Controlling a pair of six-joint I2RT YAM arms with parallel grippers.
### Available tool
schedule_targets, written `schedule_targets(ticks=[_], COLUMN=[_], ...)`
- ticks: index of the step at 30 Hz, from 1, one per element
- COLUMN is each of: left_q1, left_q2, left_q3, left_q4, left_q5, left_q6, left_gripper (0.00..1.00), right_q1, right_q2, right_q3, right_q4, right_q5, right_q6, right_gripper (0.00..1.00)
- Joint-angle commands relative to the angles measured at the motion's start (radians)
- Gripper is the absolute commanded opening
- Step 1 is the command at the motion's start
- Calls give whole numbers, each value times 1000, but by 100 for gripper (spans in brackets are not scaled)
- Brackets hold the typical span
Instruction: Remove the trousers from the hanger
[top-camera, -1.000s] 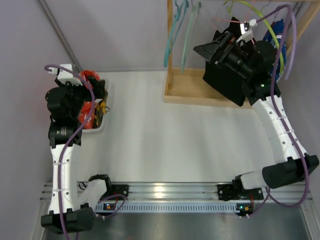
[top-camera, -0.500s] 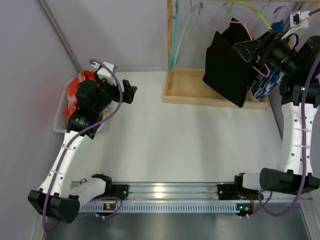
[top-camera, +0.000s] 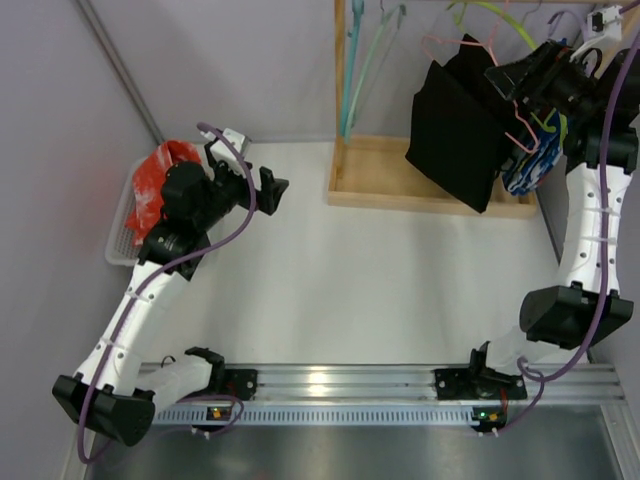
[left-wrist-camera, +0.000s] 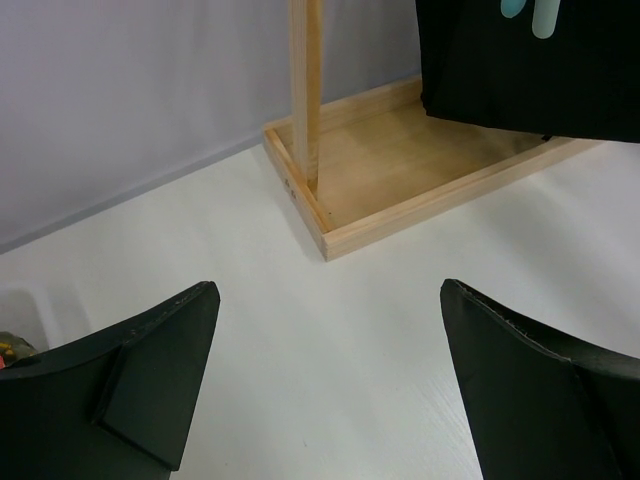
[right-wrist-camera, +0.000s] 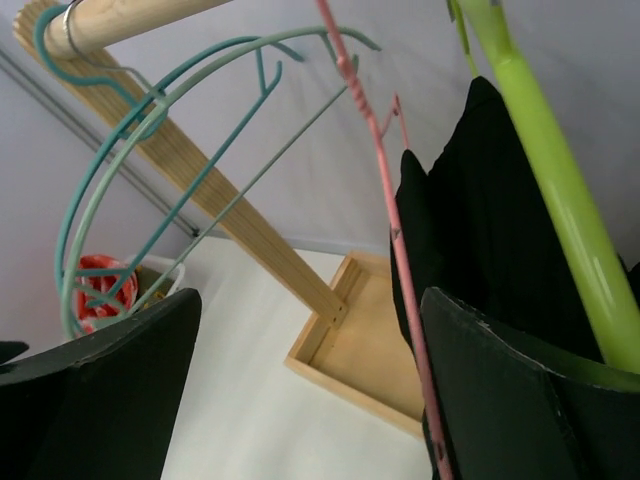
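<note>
Black trousers (top-camera: 452, 130) hang on a pink wire hanger (top-camera: 480, 45) on the wooden rack; they also show in the left wrist view (left-wrist-camera: 520, 60) and the right wrist view (right-wrist-camera: 480, 230). My right gripper (top-camera: 505, 80) is open, high by the rack, with the pink hanger (right-wrist-camera: 385, 190) just inside its right finger, not gripped (right-wrist-camera: 310, 298). Red-orange trousers (top-camera: 158, 178) lie in the basket (top-camera: 122, 240) at the left. My left gripper (top-camera: 272, 190) is open and empty above the table, facing the rack (left-wrist-camera: 327, 290). The camouflage trousers are hidden.
The rack's wooden base tray (top-camera: 380, 180) and post (left-wrist-camera: 306, 90) stand at the back. Empty teal hangers (right-wrist-camera: 150, 130) hang at the rod's left. A green hanger (right-wrist-camera: 540, 150) carries a blue patterned garment (top-camera: 535, 160) at the right. Grey walls close in left and right.
My left gripper left the basket and swung right over the table. My right gripper pulled back from the black trousers, up and right, to the hanger tops.
</note>
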Motion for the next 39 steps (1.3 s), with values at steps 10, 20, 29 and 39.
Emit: schedule_targets(ticks=[10, 20, 29, 39], left_q1=[-7, -8, -10, -10], left_q2=[18, 14, 25, 26], left_q3=[41, 38, 41, 36], left_q4=[64, 61, 63, 61], left_q5=[-17, -36, -35, -43], left_q6=[23, 43, 39, 45], left_gripper=[99, 99, 99, 99], right_q1=[83, 183, 207, 207], right_q2=[166, 281, 321, 341], right_q3=[139, 224, 236, 247], right_q4=[138, 202, 274, 372], right_q5=[107, 180, 227, 184], right_q6=[-70, -72, -47, 55], right_gripper=[82, 73, 58, 9])
